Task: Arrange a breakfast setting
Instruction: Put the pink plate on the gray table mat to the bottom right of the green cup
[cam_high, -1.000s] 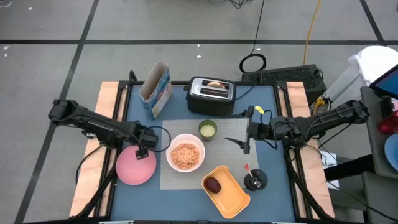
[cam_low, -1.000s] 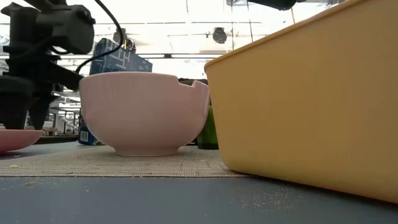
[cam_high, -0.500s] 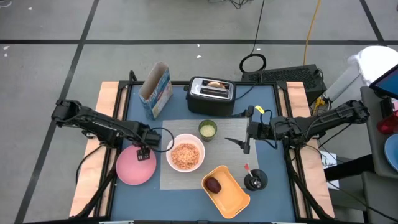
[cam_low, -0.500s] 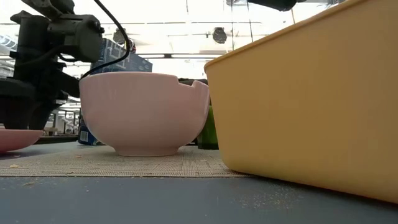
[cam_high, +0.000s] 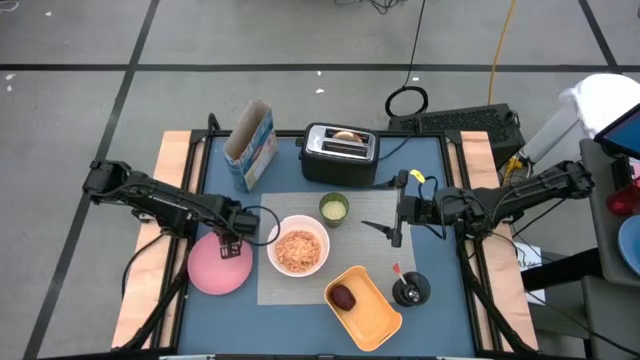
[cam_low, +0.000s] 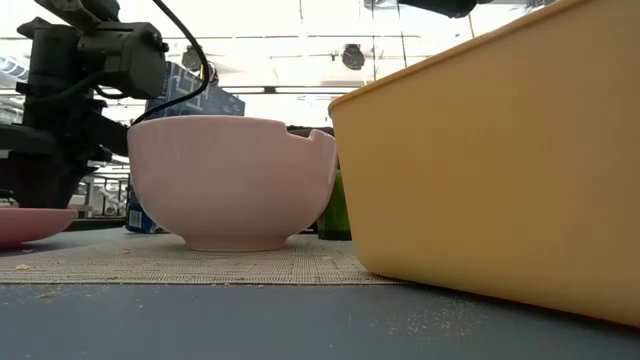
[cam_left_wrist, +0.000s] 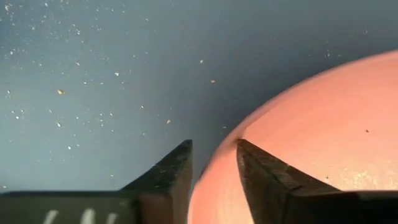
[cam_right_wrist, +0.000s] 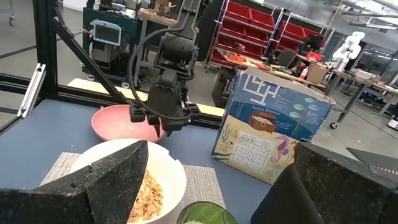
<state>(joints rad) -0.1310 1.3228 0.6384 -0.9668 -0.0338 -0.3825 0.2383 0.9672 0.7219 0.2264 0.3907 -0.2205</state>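
The pink plate (cam_high: 215, 268) lies on the blue table, left of the grey placemat (cam_high: 372, 248). On the mat stand the white bowl (cam_high: 298, 250), filled with flakes, and the pale-green cup (cam_high: 334, 208). A round toasted bread piece (cam_high: 347, 136) sticks out of the toaster (cam_high: 340, 155). My left gripper (cam_high: 232, 245) points down at the plate's far right rim, its fingers closed to a narrow gap (cam_left_wrist: 214, 155) around that rim. My right gripper (cam_high: 385, 228) hangs open above the mat's right part, holding nothing. My left gripper has the pink plate's rim (cam_left_wrist: 219, 146) between its two fingers, one finger (cam_left_wrist: 267, 177) over the plate's inside and the other (cam_left_wrist: 171, 174) outside over the table. The fingers come from above, pointing down. The plate lies flat on the table.
A cereal box (cam_high: 250, 145) stands at the far left of the table, beside the toaster. The orange tray (cam_high: 368, 310) holds a dark round thing (cam_high: 343, 297) near the front edge. A small black object (cam_high: 410, 290) sits right of the tray. Crumbs dot the table.
My left gripper has sunk a little toward the plate's rim and shifted slightly toward the bowl; over the last half second it has kept still. My right arm has not moved.
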